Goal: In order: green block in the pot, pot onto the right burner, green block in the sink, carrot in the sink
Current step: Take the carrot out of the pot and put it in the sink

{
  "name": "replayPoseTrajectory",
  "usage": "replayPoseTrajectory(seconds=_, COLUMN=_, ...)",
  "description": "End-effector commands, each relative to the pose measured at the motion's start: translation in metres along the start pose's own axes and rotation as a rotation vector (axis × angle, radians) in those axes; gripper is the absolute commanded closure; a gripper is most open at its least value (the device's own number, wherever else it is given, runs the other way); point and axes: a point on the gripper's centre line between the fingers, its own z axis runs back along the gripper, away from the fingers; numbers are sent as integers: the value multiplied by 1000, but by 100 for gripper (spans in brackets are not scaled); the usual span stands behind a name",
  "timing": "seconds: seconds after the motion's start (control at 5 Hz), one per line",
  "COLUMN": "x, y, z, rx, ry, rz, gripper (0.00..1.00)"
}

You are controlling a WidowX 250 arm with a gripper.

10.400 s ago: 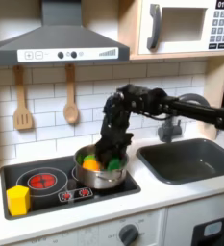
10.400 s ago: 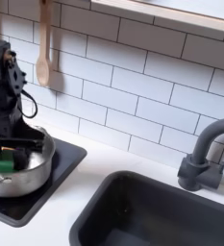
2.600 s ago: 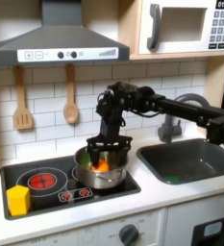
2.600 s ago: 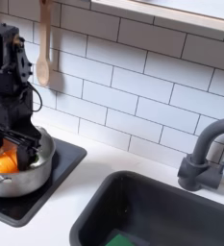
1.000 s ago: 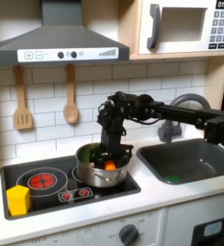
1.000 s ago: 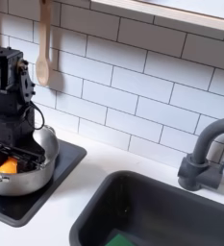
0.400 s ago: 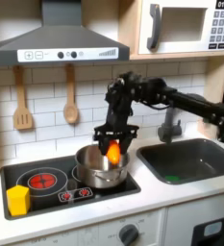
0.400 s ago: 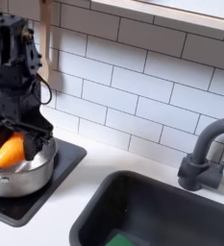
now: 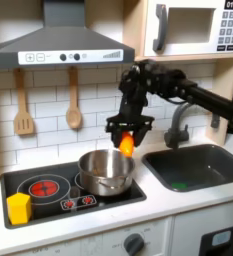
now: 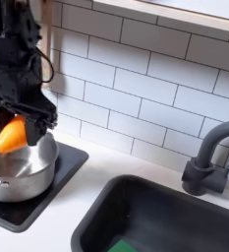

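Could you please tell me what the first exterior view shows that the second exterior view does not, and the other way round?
The first exterior view alone shows the yellow block at the stove's left front corner, the red-glowing left burner, the range hood and the microwave. The second exterior view alone shows the green block lying in the sink. Both exterior views show the gripper holding the carrot above the pot, plus the faucet.

white countertop (image 9: pixel 178 200) | black stovetop (image 9: pixel 48 200): pot (image 9: pixel 106 172), yellow block (image 9: pixel 19 208)
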Motion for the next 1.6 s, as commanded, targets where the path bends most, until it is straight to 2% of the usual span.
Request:
replayPoseTrajectory(seconds=0.0, x=-2, y=-41, z=3, rx=-68, ry=14, rz=-23, gripper=100)
replayPoseTrajectory(seconds=0.2, x=0, y=-70, z=7, rx=-113, ry=-1, rz=-65, gripper=100)
replayPoseTrajectory(seconds=0.4, x=1, y=-90, z=-1, rx=-147, ry=7, rz=-94, gripper=100)
replayPoseTrajectory(seconds=0.8, x=1, y=-120, z=-14, rx=-223, ry=30, rz=-130, gripper=100)
replayPoseTrajectory(seconds=1.2, x=1, y=-143, z=-33, rx=-228, ry=61, rz=-212, gripper=100)
replayPoseTrajectory(seconds=1.4, x=1, y=-149, z=-40, rx=-249, ry=80, rz=-228, gripper=100)
